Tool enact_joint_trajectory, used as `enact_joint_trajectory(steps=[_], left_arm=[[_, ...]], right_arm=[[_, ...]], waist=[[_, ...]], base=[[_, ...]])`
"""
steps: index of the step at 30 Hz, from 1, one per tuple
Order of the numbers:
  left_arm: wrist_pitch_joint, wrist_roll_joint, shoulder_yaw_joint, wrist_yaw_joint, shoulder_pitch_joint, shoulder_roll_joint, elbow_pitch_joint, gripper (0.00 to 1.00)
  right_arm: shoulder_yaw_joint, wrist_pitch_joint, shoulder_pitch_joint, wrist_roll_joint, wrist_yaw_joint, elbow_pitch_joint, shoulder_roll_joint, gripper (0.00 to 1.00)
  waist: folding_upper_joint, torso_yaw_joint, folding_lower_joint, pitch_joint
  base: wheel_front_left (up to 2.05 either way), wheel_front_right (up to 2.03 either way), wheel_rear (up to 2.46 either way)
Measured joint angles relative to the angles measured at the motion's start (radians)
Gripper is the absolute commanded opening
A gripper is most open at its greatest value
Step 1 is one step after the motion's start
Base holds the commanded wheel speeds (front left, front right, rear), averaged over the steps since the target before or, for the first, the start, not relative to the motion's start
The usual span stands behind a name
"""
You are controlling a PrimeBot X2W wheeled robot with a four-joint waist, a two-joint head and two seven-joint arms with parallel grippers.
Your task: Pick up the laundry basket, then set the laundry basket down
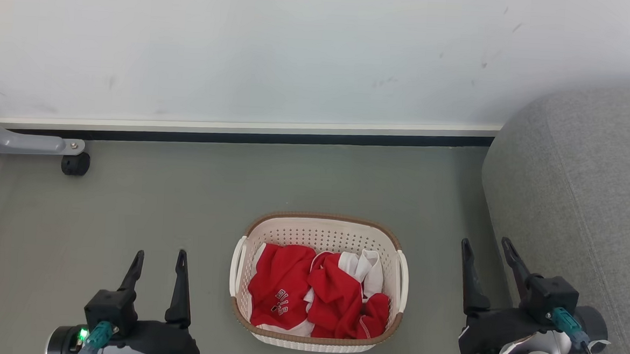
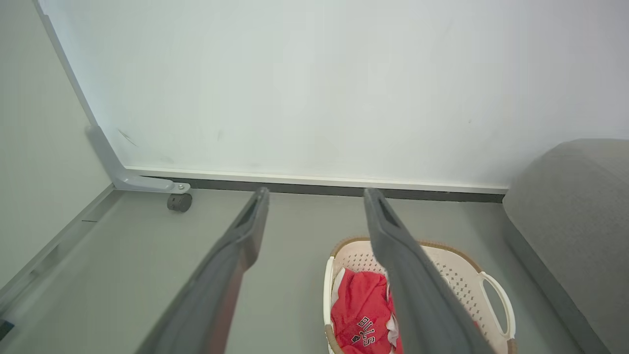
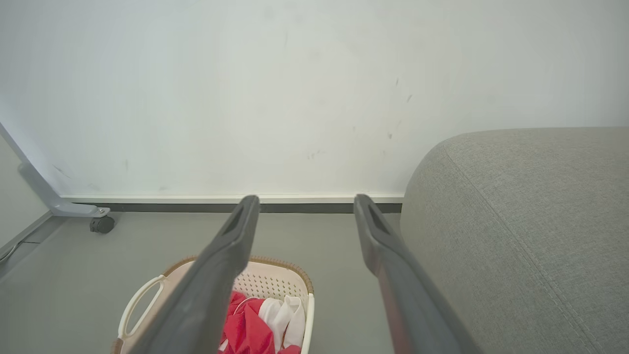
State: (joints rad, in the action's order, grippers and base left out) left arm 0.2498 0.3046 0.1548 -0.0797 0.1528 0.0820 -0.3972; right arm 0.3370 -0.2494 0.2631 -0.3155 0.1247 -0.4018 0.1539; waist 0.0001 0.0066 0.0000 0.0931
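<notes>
Nearest, the left gripper (image 1: 160,254) and right gripper (image 1: 485,242) hover above the grey floor (image 1: 157,201), each with its two dark fingers spread apart and holding nothing. Between them, touching neither, the laundry basket (image 1: 320,235) stands upright on the floor, with red clothes (image 1: 287,289) and a white garment (image 1: 367,269) heaped inside. A grey sofa (image 1: 579,185) lies just beside the right gripper. Farther back on the left, a black caster (image 1: 75,164) sits under a grey metal leg (image 1: 25,142), before the white wall (image 1: 300,52).
</notes>
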Motion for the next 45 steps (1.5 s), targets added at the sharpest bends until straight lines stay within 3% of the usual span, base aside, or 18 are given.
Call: enact_joint_trajectory(steps=[21,45], left_arm=[[0.000,-0.051,-0.016,-0.014,-0.063,0.019,0.107,1.00],[-0.042,-0.064,-0.008,-0.018,-0.080,0.044,0.112,1.00]], right_arm=[[-0.090,0.000,-0.084,0.079,0.000,0.130,-0.029,1.00],[-0.128,0.003,-0.112,0.089,0.000,0.114,-0.042,1.00]], waist=[[0.0000,0.011,0.0000,0.007],[0.0000,0.012,0.0000,-0.013]], base=[[0.00,0.00,0.00],[0.00,0.00,0.00]])
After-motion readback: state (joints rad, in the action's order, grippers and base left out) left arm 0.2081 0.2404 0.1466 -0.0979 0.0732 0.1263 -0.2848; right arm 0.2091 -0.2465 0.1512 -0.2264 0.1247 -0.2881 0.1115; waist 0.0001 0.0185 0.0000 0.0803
